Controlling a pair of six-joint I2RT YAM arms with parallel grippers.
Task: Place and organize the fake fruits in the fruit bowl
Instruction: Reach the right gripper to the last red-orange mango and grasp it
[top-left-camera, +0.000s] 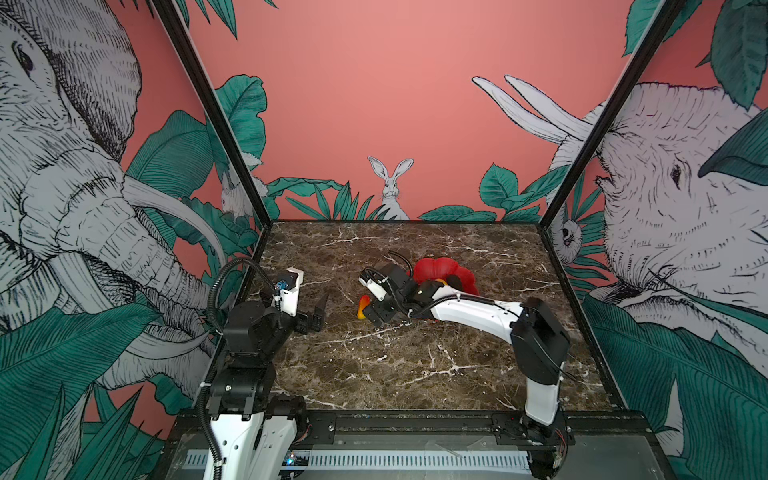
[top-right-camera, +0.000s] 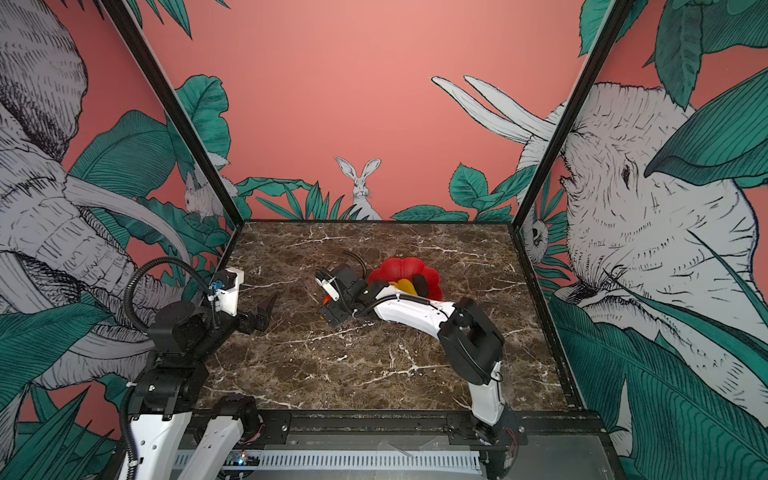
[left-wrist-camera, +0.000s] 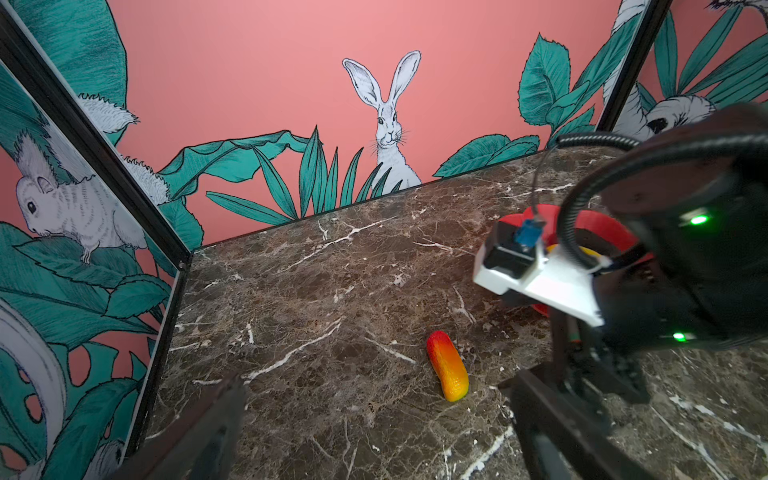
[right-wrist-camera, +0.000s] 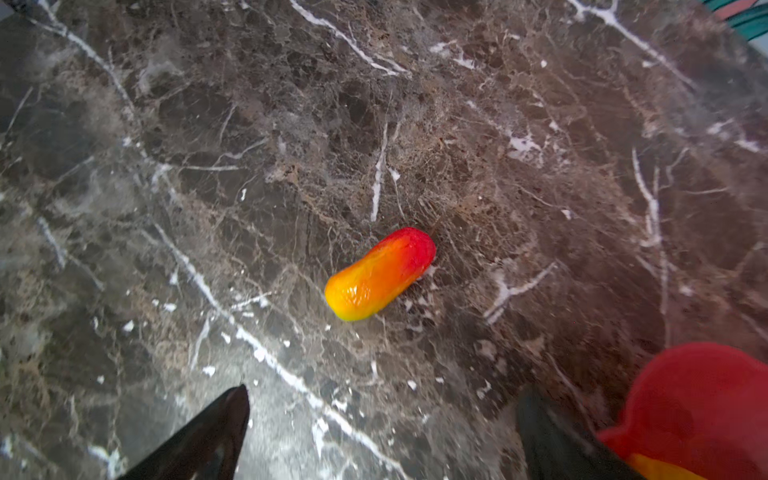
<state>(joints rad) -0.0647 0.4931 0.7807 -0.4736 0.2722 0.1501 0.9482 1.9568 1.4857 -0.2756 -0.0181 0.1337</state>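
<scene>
Left claw (left-wrist-camera: 382, 419), nearest: jaws apart, empty, off to the side, probably leaving room. Right claw (right-wrist-camera: 386, 440): jaws apart, nothing held, over the red-orange-yellow fruit (right-wrist-camera: 380, 274) lying on the worktop (right-wrist-camera: 208, 166) near the fruit bowl (top-left-camera: 440, 266). Looks like pick line-up. Right wrist view shows that fruit whole and untouched, while top views half-hide it behind the arm. A top view shows the yellow fruit (top-right-camera: 405, 286) and black fruit (top-right-camera: 422, 284) in the bowl.

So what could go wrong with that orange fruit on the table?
The glossy, rounded fruit lies at a slant ahead of the open right jaws, so it might slip or roll when pinched. The red bowl sits close beside one jaw, so a bump could shove it.
</scene>
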